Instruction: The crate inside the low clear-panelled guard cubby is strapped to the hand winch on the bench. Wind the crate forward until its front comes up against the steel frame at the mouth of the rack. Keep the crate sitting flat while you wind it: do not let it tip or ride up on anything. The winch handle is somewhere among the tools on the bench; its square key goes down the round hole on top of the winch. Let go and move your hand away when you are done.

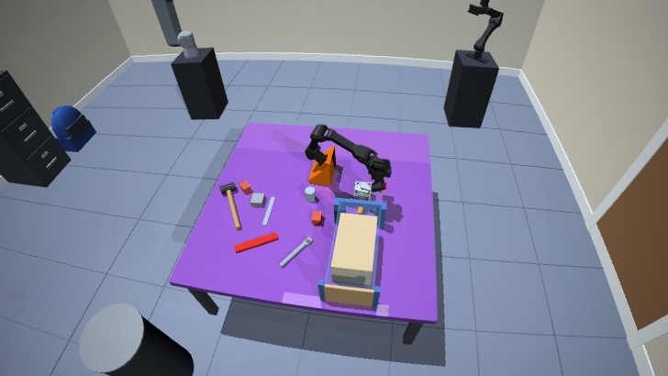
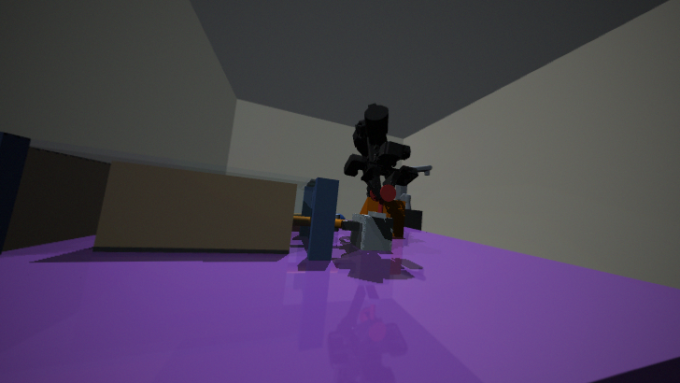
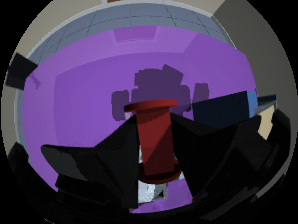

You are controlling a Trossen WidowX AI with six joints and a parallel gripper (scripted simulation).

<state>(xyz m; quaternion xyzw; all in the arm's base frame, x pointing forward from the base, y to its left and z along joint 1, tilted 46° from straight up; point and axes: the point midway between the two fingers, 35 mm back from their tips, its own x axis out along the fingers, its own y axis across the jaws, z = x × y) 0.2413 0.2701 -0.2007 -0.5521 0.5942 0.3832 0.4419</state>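
The tan crate (image 1: 357,240) (image 2: 194,209) sits flat inside the clear-panelled cubby, with a gap between its front and the blue frame (image 1: 383,215) (image 2: 323,219). An orange strap (image 1: 360,210) (image 2: 302,220) runs from it toward the pale winch (image 1: 362,189) (image 2: 375,237). My gripper (image 1: 379,187) (image 2: 379,191) (image 3: 150,117) is shut on the winch handle's red grip (image 2: 388,192) (image 3: 154,135), beside and above the winch on the side away from the arm's base. A thin red part shows just above the winch top. The key in its hole is hidden.
The orange arm stand (image 1: 322,174) is left of the winch. A grey cylinder (image 1: 309,193) and a red block (image 1: 317,217) lie left of the frame. Farther left are a hammer (image 1: 234,210), a red bar (image 1: 256,242), a wrench (image 1: 294,253) and small blocks.
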